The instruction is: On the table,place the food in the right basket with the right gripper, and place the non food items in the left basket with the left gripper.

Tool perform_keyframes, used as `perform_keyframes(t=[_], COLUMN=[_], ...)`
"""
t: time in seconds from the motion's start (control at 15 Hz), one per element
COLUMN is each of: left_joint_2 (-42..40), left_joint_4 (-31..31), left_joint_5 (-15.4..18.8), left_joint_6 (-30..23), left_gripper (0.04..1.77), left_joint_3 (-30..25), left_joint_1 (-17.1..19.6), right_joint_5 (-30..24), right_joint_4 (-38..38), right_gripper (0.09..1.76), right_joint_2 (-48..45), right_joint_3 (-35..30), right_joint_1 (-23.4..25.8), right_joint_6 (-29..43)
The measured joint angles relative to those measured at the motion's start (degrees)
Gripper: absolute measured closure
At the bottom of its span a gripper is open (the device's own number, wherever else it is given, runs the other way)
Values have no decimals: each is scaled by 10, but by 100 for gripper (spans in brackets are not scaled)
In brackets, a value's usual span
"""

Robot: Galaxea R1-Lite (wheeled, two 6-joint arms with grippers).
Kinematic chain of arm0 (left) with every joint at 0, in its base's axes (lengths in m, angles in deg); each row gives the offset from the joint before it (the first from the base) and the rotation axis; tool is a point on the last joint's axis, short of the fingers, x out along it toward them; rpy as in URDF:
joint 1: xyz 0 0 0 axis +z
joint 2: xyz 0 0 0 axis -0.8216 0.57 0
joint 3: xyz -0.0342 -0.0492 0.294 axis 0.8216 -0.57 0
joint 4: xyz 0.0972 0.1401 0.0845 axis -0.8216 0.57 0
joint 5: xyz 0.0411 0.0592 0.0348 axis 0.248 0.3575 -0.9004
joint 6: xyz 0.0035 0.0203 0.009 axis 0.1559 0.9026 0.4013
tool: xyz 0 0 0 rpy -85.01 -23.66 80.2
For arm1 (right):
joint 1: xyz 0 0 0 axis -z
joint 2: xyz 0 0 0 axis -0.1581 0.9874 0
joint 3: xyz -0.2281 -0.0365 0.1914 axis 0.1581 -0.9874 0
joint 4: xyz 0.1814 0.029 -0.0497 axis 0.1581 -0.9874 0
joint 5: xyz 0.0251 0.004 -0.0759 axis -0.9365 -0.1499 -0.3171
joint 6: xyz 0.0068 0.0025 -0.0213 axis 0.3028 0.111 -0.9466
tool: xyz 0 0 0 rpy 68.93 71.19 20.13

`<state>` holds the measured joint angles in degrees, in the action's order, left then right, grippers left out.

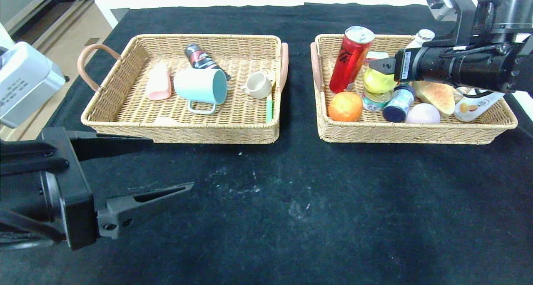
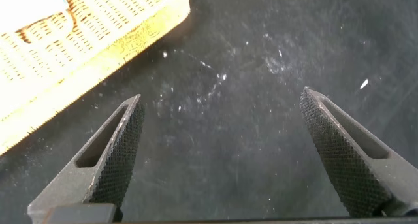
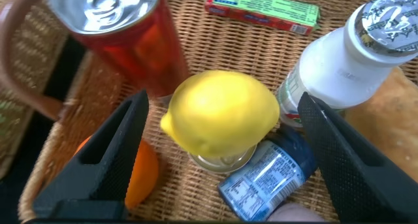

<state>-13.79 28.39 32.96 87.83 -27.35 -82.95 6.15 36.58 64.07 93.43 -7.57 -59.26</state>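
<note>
- Lemon (image 3: 222,113): seated on a small tin in the right basket (image 1: 416,133), between the spread fingers of the right pincer (image 3: 222,152), untouched by either.
- Right pincer: open, held over the right basket; arm extended from the right.
- Red can (image 1: 350,58): upright, just beside the lemon.
- Left pincer (image 1: 164,166): open, held over the counter (image 1: 291,193) before the left basket (image 1: 183,131).

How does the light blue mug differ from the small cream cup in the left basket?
The light blue mug is clearly the larger; the small cream cup is much smaller. The mug lies on its side, mouth toward the cup, handle toward the basket's front wall; the cup looks closer to upright, its mouth showing from above. Both rest in the left basket.
</note>
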Motion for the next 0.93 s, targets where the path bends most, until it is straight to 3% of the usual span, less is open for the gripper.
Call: perform_keyframes(t=[0.47, 0.93], left_joint_2=[-10, -50], left_joint_4=[-2, 6], left_joint_5=[-1, -32], left_joint_6=[0, -14], left_gripper=[9, 9], left_joint_3=[2, -31], left_joint_1=[0, 15], right_joint_5=[-26, -24], right_joint_4=[-1, -7], right_gripper=[16, 15], right_joint_2=[-108, -270], right_joint_3=[-115, -300], right_joint_1=[3, 0], right_joint_6=[-18, -30])
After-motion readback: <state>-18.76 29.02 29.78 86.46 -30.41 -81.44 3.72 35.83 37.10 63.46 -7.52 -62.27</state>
